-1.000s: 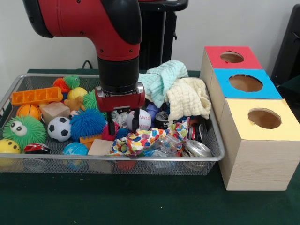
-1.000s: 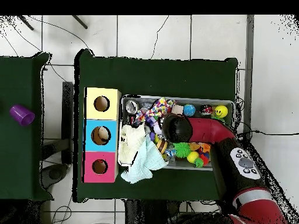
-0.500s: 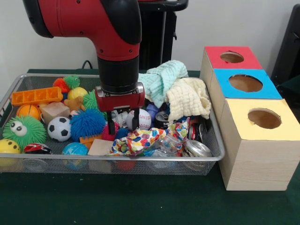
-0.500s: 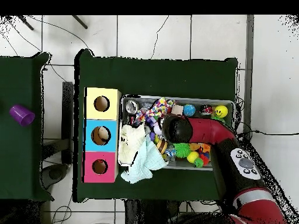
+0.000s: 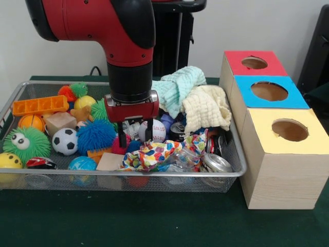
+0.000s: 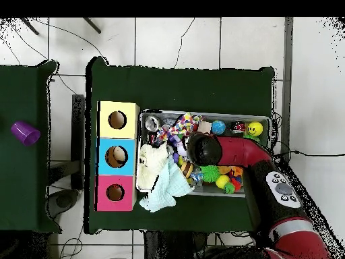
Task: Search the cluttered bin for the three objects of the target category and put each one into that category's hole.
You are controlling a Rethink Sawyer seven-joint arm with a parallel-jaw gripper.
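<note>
Gripper [image 5: 134,135]: hangs low inside the bin, its two dark fingers [image 5: 122,138] spread apart with nothing clamped between them; a white baseball [image 5: 156,131] sits just behind the right-hand finger in the front view.
Arm [image 5: 123,41]: red and black, comes down from the top of the front view; in the overhead view it covers the middle of the bin [image 6: 229,152].
Cluttered bin [image 5: 154,176]: wire-mesh tray on the green table [image 5: 154,221], just beside the row of boxes; packed with toys, cloths and cans.
Plush toy [image 5: 81,113]: small orange-tan figure near the bin's back left in the front view, between the yellow ball [image 5: 85,101] and the blue spiky ball [image 5: 95,135]; well left of the gripper, not touched.
Other plush toys: cannot tell where they lie.
Boxes: red-topped [image 5: 254,63], blue-topped [image 5: 270,91] and yellow-topped [image 5: 289,131], each with a round hole, set in a row to the bin's right in the front view.
Left clutter: green fuzzy ball with googly eyes [image 5: 25,144], soccer ball [image 5: 65,141], orange block tray [image 5: 40,105].
Right clutter: mint cloth [image 5: 177,87] and cream cloth [image 5: 205,107] heaped at the back; patterned cloth [image 5: 159,152] in front, crushed can [image 5: 216,163] at the near corner.
Off to the side: purple cup [image 6: 25,133] on a separate green surface in the overhead view.
</note>
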